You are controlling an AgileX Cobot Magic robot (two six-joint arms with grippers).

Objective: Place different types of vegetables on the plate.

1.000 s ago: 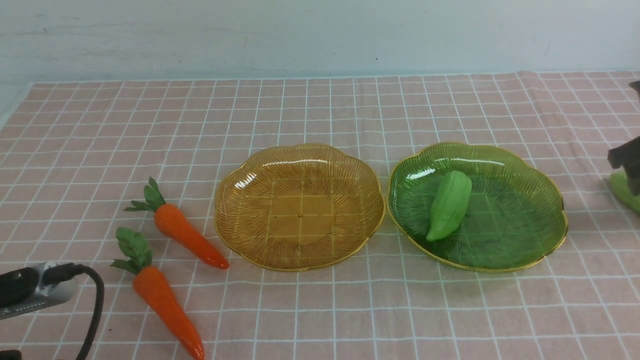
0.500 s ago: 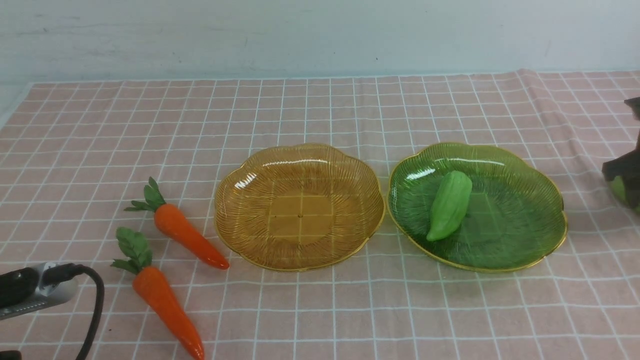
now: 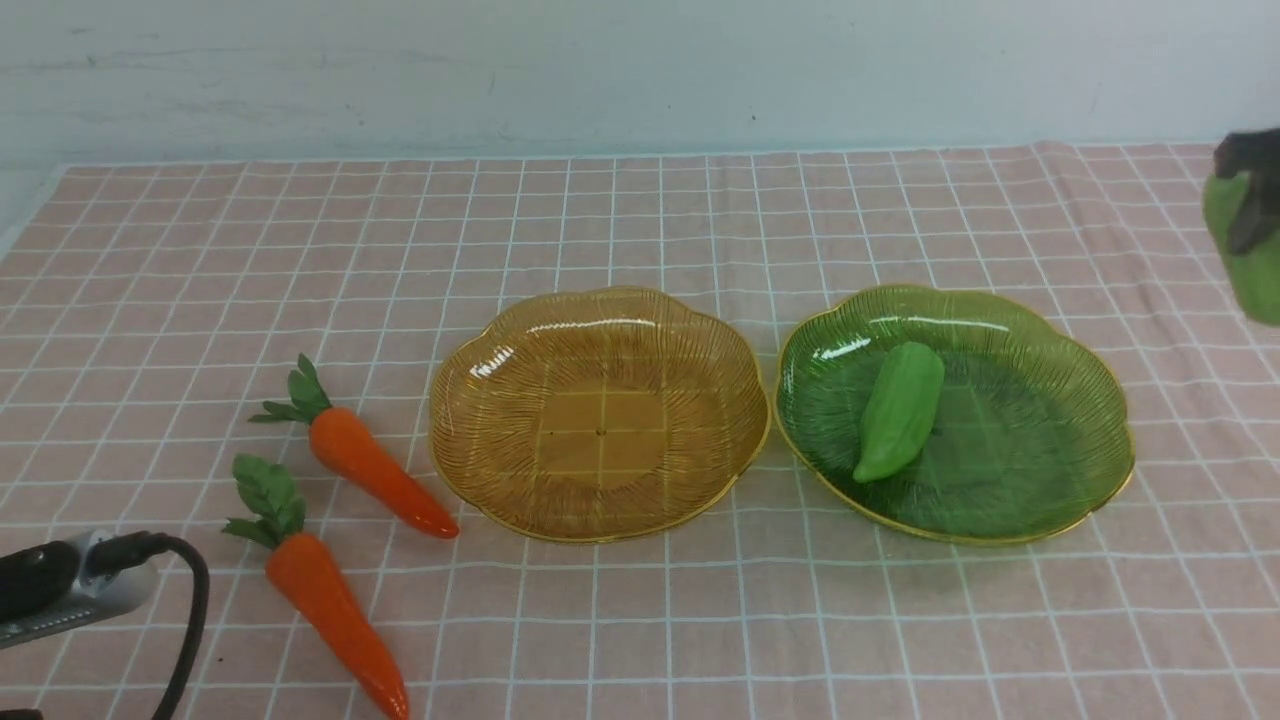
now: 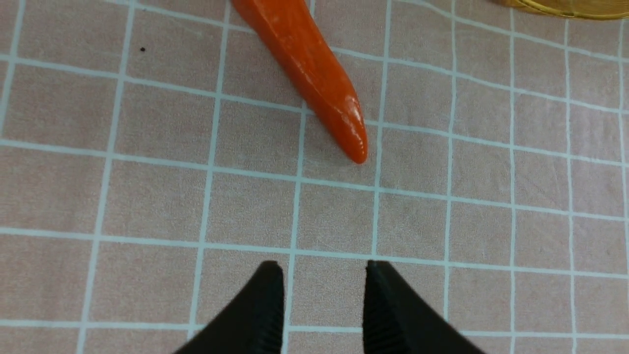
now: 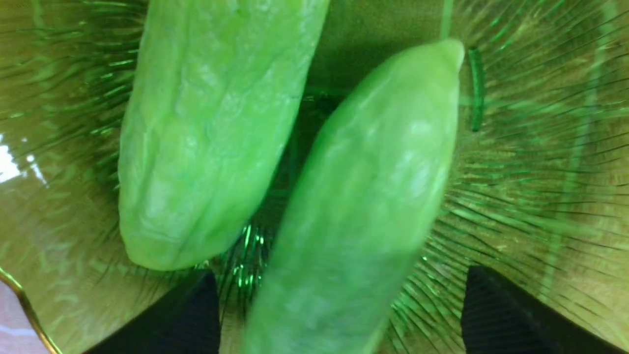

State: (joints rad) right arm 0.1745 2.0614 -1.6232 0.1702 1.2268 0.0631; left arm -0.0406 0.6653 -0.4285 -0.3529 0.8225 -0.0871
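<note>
Two orange carrots (image 3: 375,480) (image 3: 330,610) lie on the cloth left of an amber plate (image 3: 450,400). A light-green gourd (image 3: 900,408) rests in the green plate (image 3: 1100,400). At the front view's right edge a second gourd (image 3: 1250,270) hangs in the air with my right gripper (image 3: 1248,190) across it. In the right wrist view this gourd (image 5: 363,196) is blurred between the wide-apart fingers of my right gripper (image 5: 339,273), touching neither, over the green plate (image 5: 540,147) beside the first gourd (image 5: 206,128). My left gripper (image 4: 324,268) is open and empty, short of a carrot's tip (image 4: 319,83).
A pink checked cloth (image 3: 640,220) covers the table up to a pale wall. My left arm's wrist and cable (image 3: 90,585) show at the front view's lower left. The amber plate's rim (image 4: 565,5) shows in the left wrist view.
In the front view my right gripper has risen at the right edge, carrying the second gourd up from cloth level. The left wrist has dipped slightly.
</note>
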